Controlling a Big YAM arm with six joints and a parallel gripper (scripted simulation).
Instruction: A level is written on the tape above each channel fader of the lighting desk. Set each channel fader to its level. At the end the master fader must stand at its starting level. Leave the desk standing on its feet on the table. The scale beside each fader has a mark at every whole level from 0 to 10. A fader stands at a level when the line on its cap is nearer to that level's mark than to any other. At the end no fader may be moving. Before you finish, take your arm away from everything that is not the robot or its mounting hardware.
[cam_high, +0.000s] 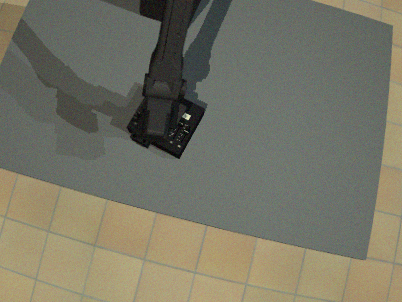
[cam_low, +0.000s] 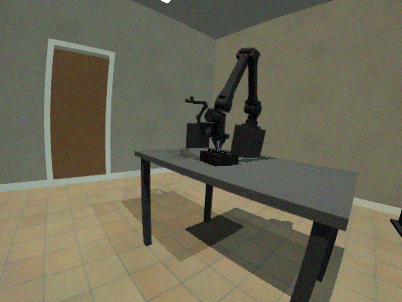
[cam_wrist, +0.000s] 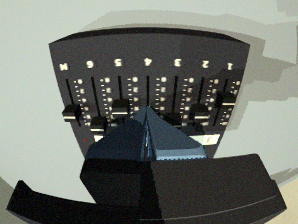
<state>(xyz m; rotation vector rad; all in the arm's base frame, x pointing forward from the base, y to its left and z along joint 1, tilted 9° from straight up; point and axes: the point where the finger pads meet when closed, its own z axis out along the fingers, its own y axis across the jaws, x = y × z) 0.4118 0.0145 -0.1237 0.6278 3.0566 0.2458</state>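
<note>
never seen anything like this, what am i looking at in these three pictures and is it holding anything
It is one robot arm bolted by a grey table, shown three ways: from above, from across the room, and from a camera on the arm's wrist. On the table stands a small black lighting desk with a row of sliding faders. The tool at the arm's end is pinched shut and holds nothing; its closed tip points down at the faders near the middle of the row, apparently to nudge them.
</note>
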